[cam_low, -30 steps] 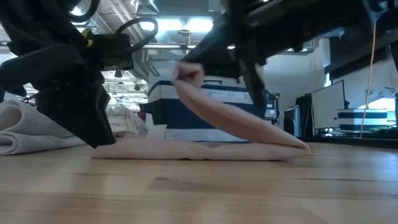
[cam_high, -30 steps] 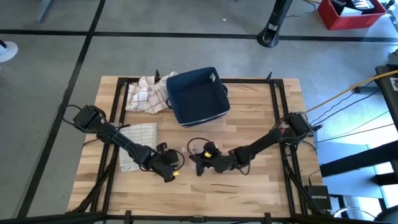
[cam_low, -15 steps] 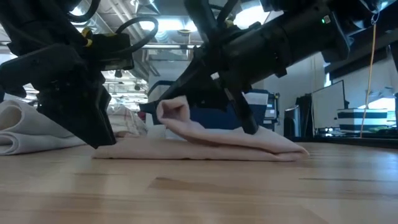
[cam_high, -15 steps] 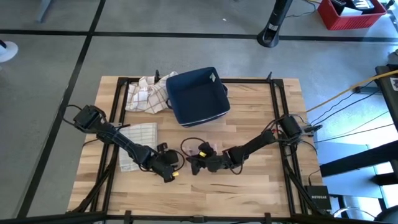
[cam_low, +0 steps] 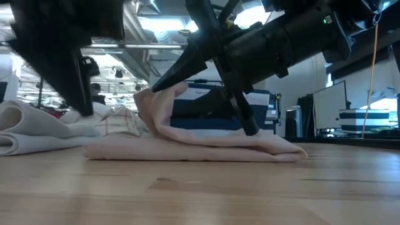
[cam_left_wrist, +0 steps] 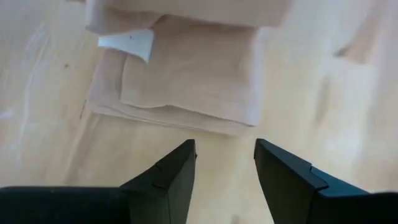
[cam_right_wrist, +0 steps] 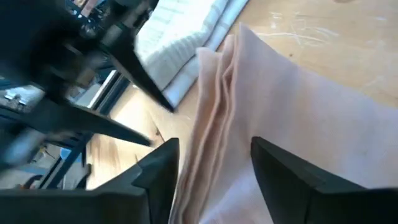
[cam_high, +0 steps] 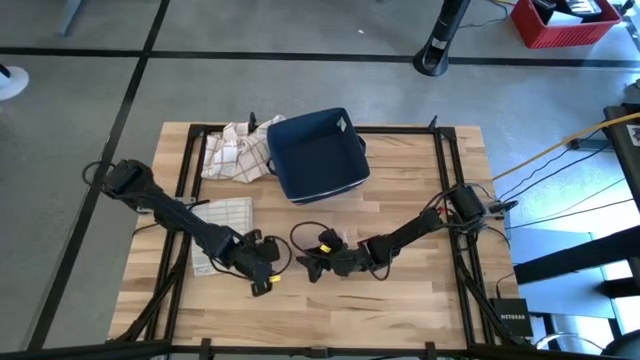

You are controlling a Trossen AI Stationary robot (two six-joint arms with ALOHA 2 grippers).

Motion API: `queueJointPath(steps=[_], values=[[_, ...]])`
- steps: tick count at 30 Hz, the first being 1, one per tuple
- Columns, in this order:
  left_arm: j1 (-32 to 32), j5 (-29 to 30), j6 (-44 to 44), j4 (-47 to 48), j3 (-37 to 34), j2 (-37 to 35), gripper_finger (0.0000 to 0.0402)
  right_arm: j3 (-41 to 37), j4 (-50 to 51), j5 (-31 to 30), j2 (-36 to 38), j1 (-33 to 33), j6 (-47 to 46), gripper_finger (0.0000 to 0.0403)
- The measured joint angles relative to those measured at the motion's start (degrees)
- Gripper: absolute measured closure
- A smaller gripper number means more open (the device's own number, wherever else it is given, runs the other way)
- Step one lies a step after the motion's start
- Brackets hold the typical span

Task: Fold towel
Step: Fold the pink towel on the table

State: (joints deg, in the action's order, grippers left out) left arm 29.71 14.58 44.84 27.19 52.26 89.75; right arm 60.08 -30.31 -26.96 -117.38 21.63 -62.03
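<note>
A pink towel (cam_low: 206, 147) lies folded on the wooden table near its front middle. Its folded-over flap (cam_low: 153, 106) stands up loosely at the towel's left end. My right gripper (cam_high: 308, 265) reaches in low from the table's right side. It is open, and the flap's layered edge (cam_right_wrist: 214, 93) lies between its two fingers. My left gripper (cam_high: 266, 272) hangs open above the table just left of the towel (cam_left_wrist: 186, 87), its fingers (cam_left_wrist: 168, 180) clear of the cloth and nothing between them. My right gripper stands open around the towel's folded-over edge (cam_right_wrist: 214, 93), several layers of it, coming in nearly level from the table's right. I cannot tell whether either finger (cam_right_wrist: 158, 168) touches the cloth. The rest of the towel lies flat on the table.
A dark blue bin (cam_high: 318, 152) stands at the far middle, and a crumpled checked cloth (cam_high: 235, 150) lies to its left. A folded white towel (cam_high: 222, 225) lies on the table's left side under the left arm. Bare wood (cam_high: 400, 300) lies in front of the grippers.
My right gripper has carried the towel's edge down and toward the table's left, laying the flap over the lower layers. It has then opened, and the flap now stands loose. My left gripper has risen off the towel's left end.
</note>
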Motion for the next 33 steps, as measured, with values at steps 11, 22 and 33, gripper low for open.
queueJointPath(steps=[11, 22, 33], values=[[-0.5, 4.2, 0.5, -3.5, 0.2, -8.1, 0.0243, 0.0, -8.9, -1.7, 0.0, 0.1, 7.4, 0.0197], [-0.7, 8.7, -0.7, -8.0, -0.6, -7.8, 0.0243, 0.0, -8.3, -5.1, 0.0, 0.2, 13.9, 0.0198], [-0.5, 7.2, -1.3, -7.5, -0.6, -7.9, 0.0243, 0.0, -10.2, -2.3, 0.0, 1.1, 25.2, 0.0198]])
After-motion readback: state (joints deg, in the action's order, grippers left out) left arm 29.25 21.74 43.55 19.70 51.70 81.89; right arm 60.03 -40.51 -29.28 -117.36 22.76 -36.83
